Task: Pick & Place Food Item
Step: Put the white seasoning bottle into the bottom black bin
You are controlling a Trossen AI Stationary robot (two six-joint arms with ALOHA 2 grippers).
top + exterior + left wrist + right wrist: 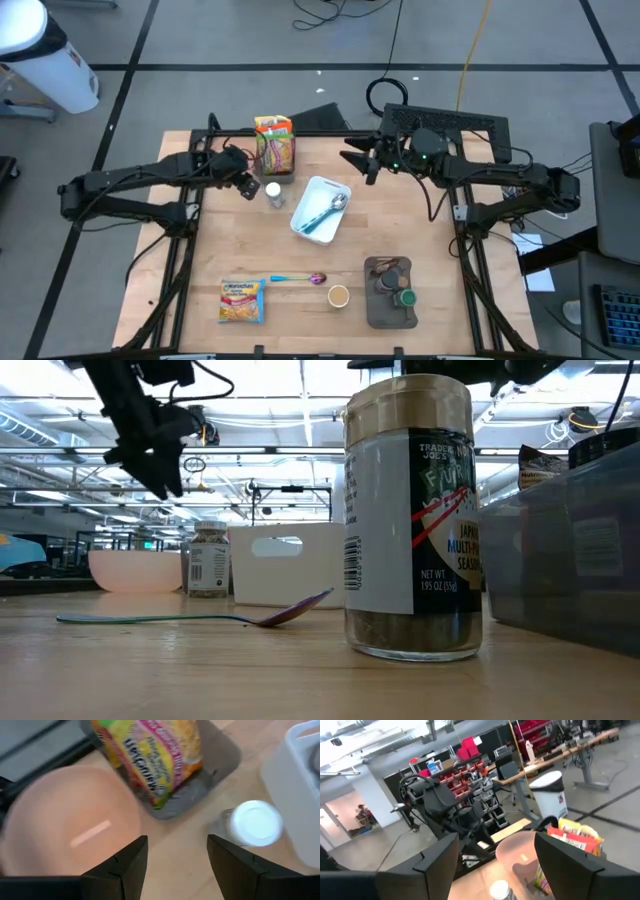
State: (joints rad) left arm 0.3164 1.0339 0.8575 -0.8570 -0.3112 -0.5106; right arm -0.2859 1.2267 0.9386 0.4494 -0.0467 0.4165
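Where the low view looks level across the table, a glass spice jar (412, 520) with a gold lid stands closest, its label reading "TRADER JOE'S", "JAPANESE", "MULTI-PURPOSE SEASONING" in part, with "NET WT" below; from above this jar (387, 283) stands on the bare wood near the front centre, left of a dark tray (372, 312) that holds a green-capped item (404, 297). At the near left lies a yellow ramen packet (241, 300), its print too small to read, and a second yellow noodle packet (275, 148) with red lettering I cannot make out leans upright in a grey holder at the far edge. The left gripper (247, 183) hangs at the far left-centre, its jaws standing apart and holding nothing; in its wrist view the fingers (125, 870) frame bare wood, with the pink bowl (70, 830) to one side, the upright noodle packet (155, 755) ahead and a small white-capped jar (255, 822) just beside the white bin (300, 795). That small jar (273, 191) sits between the left gripper and the white bin (322, 208), which holds a spoon (330, 210). The right gripper (362, 160) is raised at the far centre, jaws apart and empty, well clear of the packet. A rainbow-tinted spoon (298, 278) lies near the front centre.
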